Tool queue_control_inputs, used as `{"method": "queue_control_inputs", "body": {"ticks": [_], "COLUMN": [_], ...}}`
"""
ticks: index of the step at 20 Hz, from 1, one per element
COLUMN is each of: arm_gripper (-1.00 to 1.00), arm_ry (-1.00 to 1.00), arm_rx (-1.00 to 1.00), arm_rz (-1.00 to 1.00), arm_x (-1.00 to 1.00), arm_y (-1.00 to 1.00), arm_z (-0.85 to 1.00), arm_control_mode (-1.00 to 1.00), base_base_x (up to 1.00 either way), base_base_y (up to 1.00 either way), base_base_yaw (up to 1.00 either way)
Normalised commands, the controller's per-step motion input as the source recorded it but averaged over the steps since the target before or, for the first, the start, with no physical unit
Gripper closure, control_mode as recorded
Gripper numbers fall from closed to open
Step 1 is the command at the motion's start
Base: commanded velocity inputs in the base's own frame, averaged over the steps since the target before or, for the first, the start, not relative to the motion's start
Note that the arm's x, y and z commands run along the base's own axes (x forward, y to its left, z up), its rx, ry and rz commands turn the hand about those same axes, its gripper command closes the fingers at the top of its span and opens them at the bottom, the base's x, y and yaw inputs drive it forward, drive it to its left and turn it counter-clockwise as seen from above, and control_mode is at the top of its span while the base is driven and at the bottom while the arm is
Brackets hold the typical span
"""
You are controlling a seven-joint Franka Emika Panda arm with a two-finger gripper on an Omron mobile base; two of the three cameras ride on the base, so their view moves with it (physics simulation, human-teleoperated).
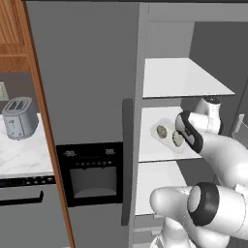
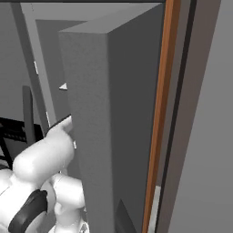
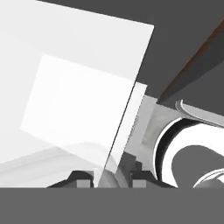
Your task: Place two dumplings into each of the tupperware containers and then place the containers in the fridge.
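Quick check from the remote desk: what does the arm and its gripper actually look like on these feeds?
The arm is made of glossy white, rounded links, with dark, nearly black rings at the joints; one ring sits on the big elbow near the base. The hand has a black band edged in white. The gripper has two small, dark, blocky fingertips. No cables or markings are visible.

The fridge (image 1: 87, 97) stood w/ its right door open, white shelves showing beside the dark vertical handle (image 1: 127, 160) and the black dispenser panel (image 1: 92, 172) left of that handle. On the middle shelf (image 1: 155, 152) lay a tupperware container (image 1: 167, 133) w/ two dumplings (image 1: 162, 131) in it, the arm's dark wrist right at its near edge; gripper itself hidden, grip couldn't be told. Left of the fridge a grey toaster (image 1: 19, 117) sat on the marble counter (image 1: 24, 157).
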Motion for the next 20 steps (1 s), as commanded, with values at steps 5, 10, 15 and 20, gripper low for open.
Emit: {"method": "queue_control_inputs", "body": {"ticks": [5, 10, 15, 20], "arm_gripper": [1.00, 1.00, 1.00, 1.00], "arm_ry": [0.04, 0.03, 0.04, 0.01], "arm_rx": [0.01, 0.05, 0.10, 0.25], "arm_rz": [-0.22, -0.23, -0.21, -0.08], "arm_x": [0.55, 0.76, 0.87, 0.92], "arm_y": [-0.50, -0.12, -0.05, -0.21], "arm_z": [-0.51, -0.28, -0.41, -0.44], "arm_control_mode": [-1.00, -1.00, -1.00, -1.00], "base_base_x": [0.00, 0.00, 0.00, 0.00], "base_base_y": [0.00, 0.00, 0.00, 0.00], "base_base_yaw": [0.00, 0.00, 0.00, 0.00]}}
